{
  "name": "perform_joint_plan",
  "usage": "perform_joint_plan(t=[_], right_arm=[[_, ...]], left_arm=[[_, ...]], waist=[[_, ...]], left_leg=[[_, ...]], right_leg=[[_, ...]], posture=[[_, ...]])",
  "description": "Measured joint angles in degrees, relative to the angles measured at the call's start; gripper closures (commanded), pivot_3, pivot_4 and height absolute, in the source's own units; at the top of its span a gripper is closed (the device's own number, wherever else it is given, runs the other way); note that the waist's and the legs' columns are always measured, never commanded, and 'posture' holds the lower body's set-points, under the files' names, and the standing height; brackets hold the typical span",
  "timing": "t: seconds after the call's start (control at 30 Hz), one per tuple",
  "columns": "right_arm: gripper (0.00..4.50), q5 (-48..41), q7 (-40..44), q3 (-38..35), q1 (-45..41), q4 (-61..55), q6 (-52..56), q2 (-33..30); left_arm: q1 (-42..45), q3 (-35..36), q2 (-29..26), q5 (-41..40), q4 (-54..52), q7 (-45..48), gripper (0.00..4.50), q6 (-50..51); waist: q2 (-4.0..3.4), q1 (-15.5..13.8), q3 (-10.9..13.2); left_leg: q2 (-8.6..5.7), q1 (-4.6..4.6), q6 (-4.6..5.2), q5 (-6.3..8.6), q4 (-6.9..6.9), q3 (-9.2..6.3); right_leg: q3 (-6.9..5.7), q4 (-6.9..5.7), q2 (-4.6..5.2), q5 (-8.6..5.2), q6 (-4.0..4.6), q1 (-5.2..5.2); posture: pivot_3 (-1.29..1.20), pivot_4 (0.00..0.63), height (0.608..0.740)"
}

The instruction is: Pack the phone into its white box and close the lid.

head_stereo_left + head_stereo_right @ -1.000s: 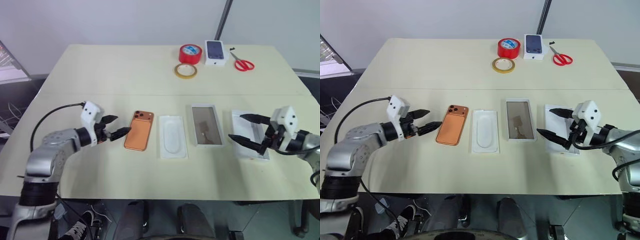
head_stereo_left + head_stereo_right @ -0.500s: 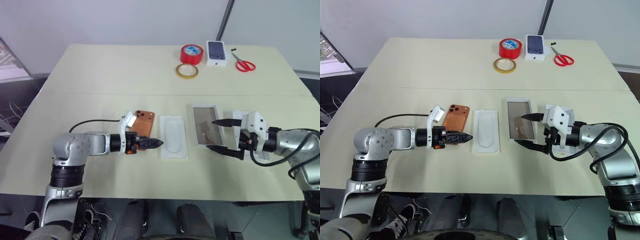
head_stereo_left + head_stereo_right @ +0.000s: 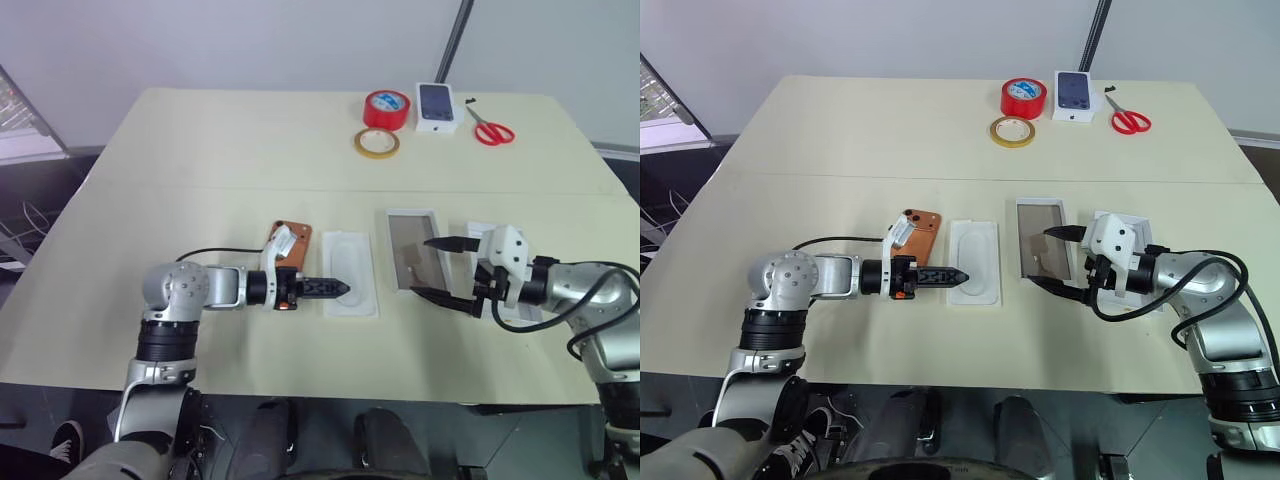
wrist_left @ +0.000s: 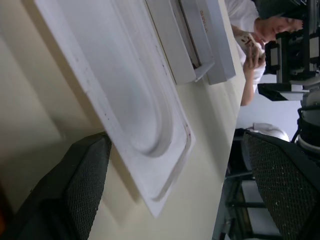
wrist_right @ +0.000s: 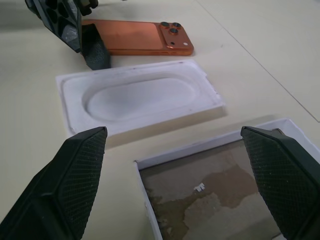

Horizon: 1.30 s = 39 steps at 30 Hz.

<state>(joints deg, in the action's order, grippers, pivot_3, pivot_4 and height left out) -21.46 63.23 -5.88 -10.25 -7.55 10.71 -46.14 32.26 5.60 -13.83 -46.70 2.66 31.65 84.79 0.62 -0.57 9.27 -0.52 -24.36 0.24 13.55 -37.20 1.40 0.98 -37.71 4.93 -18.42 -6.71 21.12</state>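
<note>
Two pincers hang low over the cream table, and both stand released, holding nothing. The left gripper points sideways across the near edge of the flat white insert with its oval recess, its black fingers reaching just over that insert's left edge; the phone lies copper-orange and face down just behind this pincer, partly covered by the wrist, lens cluster at the far end. The right gripper faces the other one, its fingers wide apart with the white box lying between and under them, brownish floor showing. The lid sits just behind that pincer, mostly hidden beneath the white wrist housing. Well beyond both pincers, at the far side of the table, I can see a red tape roll, a yellowish tape ring, a closed white box with a phone picture and red-handled scissors.
</note>
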Motion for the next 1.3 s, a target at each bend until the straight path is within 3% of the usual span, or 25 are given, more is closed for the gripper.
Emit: perform_joint_plan(t=[0.03,0.27,0.3,0.47,0.67,0.93,1.03,1.27,1.3], right_arm=[[0.0,0.0,-0.1,0.0,0.1,0.0,-0.1,0.0],[0.0,0.4,-1.0,0.0,0.0,0.1,-1.0,0.1],[0.0,0.5,-1.0,0.0,0.0,0.1,-1.1,0.1],[0.0,0.5,-1.0,0.0,0.0,0.5,-1.4,0.1],[0.0,0.5,-0.6,0.2,-0.8,0.6,-1.4,0.2],[0.0,8.1,2.2,8.3,-1.7,5.8,-5.9,-0.3],[0.85,12.1,3.6,11.2,-4.8,11.3,-7.7,-1.1],[4.33,12.7,8.1,12.0,-6.9,15.0,-8.1,-2.1],[4.43,12.6,8.3,12.2,-6.9,14.9,-7.9,-2.0]], left_arm=[[0.0,-0.4,0.0,0.4,0.0,-0.4,0.9,-0.2],[-0.2,-2.6,-0.2,2.2,0.3,-0.9,4.34,-0.6],[0.0,-2.6,-0.1,2.2,-0.1,-0.9,4.48,-0.5],[-0.1,-1.1,0.9,2.3,0.5,-1.9,4.48,-0.2],[0.4,5.5,2.7,1.9,1.7,-4.7,4.48,1.7],[1.5,8.5,1.4,3.1,2.1,-6.6,4.48,-1.0],[1.6,8.5,2.4,3.1,0.5,-6.6,4.5,-5.3],[2.1,9.7,3.5,2.3,-1.7,-7.5,4.5,-11.0],[2.4,10.1,3.7,2.2,-1.4,-8.0,4.5,-10.5]], waist=[[0.0,0.0,0.0],[-0.05,-0.2,0.0],[-0.08,-0.2,0.0],[-0.12,0.0,-0.1],[-0.1,0.1,-0.1],[-0.01,0.0,0.0],[0.0,-0.1,0.0],[0.03,0.0,0.0],[0.03,0.0,0.0]], left_leg=[[0.0,0.0,0.0,0.0,0.0,0.0],[-0.01,0.06,0.0,0.0,0.0,-0.02],[-0.02,0.21,0.07,0.05,0.01,-0.02],[-0.01,0.66,0.1,0.09,0.19,-0.03],[-0.01,0.65,0.1,0.09,0.24,-0.04],[-0.03,0.36,0.05,0.07,0.19,-0.04],[-0.05,0.21,-0.08,-0.01,0.14,-0.04],[-0.05,0.13,-0.15,-0.05,0.16,-0.06],[-0.05,0.13,-0.13,-0.04,0.15,-0.06]], right_leg=[[0.0,0.0,0.0,0.0,0.0,0.0],[-0.02,0.04,0.04,0.0,0.0,-0.1],[-0.02,0.06,0.05,0.0,0.01,-0.26],[-0.03,0.25,0.07,-0.01,0.03,-0.68],[-0.03,0.26,0.08,-0.01,0.02,-0.65],[-0.06,0.32,0.09,0.0,0.02,-0.43],[-0.06,0.33,0.11,0.01,0.04,-0.31],[-0.1,0.33,0.08,0.02,0.03,-0.24],[-0.1,0.33,0.08,0.02,0.02,-0.25]], posture=[[0.0,0.15,0.728],[0.0,0.15,0.728],[0.0,0.15,0.728],[0.0,0.15,0.728],[0.0,0.15,0.728],[0.0,0.15,0.728],[0.0,0.15,0.728],[0.0,0.15,0.728],[0.0,0.15,0.728]])
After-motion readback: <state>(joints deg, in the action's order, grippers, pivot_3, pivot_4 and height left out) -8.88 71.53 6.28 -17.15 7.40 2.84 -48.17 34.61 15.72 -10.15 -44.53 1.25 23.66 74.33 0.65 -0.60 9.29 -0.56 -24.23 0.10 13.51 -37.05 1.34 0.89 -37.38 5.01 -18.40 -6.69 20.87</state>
